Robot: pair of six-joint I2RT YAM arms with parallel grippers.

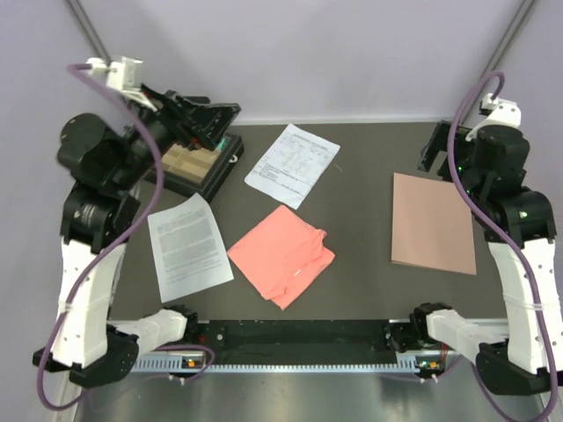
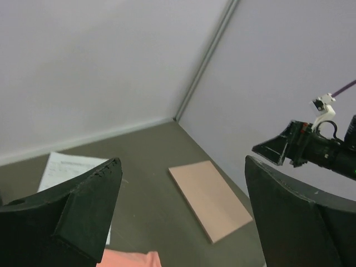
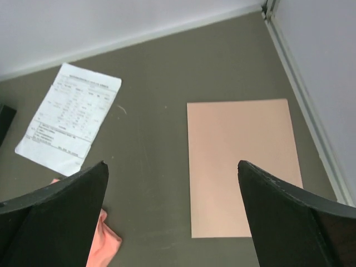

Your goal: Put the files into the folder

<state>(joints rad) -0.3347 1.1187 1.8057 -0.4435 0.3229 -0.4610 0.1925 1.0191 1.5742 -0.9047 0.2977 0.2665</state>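
Two white files lie flat on the dark table: the table-layout sheet (image 1: 292,164) (image 3: 69,117) (image 2: 67,168) at the back middle and the dense-text sheet (image 1: 188,247) at the front left. The tan folder (image 1: 433,223) (image 3: 239,133) (image 2: 210,199) lies shut and flat on the right. My left gripper (image 1: 209,117) (image 2: 182,162) hangs open and empty, high above the back left corner. Above the folder's far edge, my right gripper (image 1: 437,149) (image 3: 171,164) is also open, with nothing between its fingers.
A salmon-pink folded cloth (image 1: 281,255) (image 3: 103,245) (image 2: 128,260) lies mid-table between the sheets and the folder. A black box (image 1: 201,165) with tan compartments in it stands at the back left, under the left gripper. Pale walls close off the back and sides.
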